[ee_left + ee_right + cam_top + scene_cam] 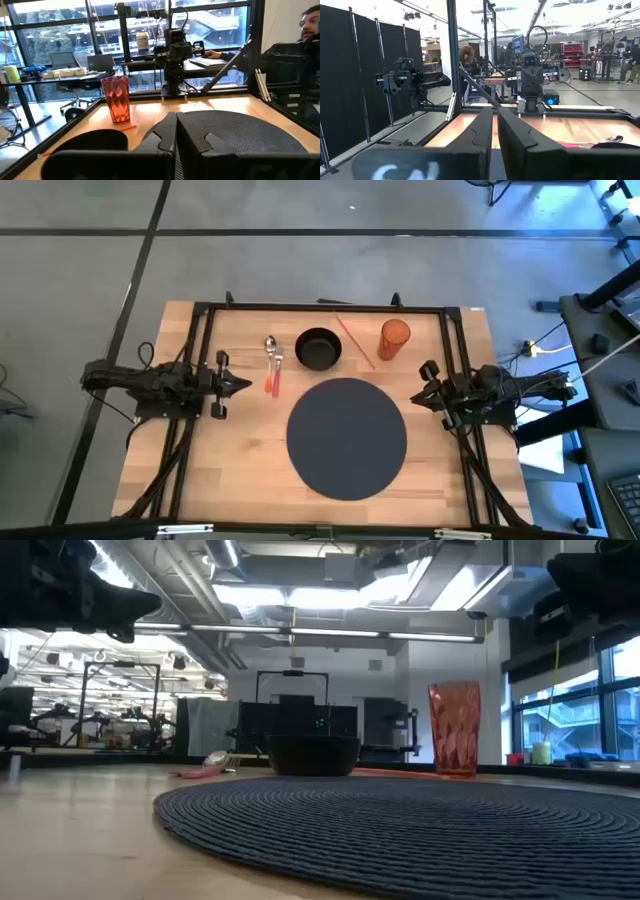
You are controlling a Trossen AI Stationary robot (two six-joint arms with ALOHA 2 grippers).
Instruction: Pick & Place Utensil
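Behind mat (420,830) rim, utensil (207,766) mostly in view.

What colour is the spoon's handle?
Orange-red. The utensil has a shiny silver head too, seen best in the high view.

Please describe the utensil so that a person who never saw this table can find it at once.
Start from the big round dark mat on the wooden table. Beyond it stands a black bowl; the utensil lies beside it, toward the left arm. It has a shiny metal head and orange-red handle.
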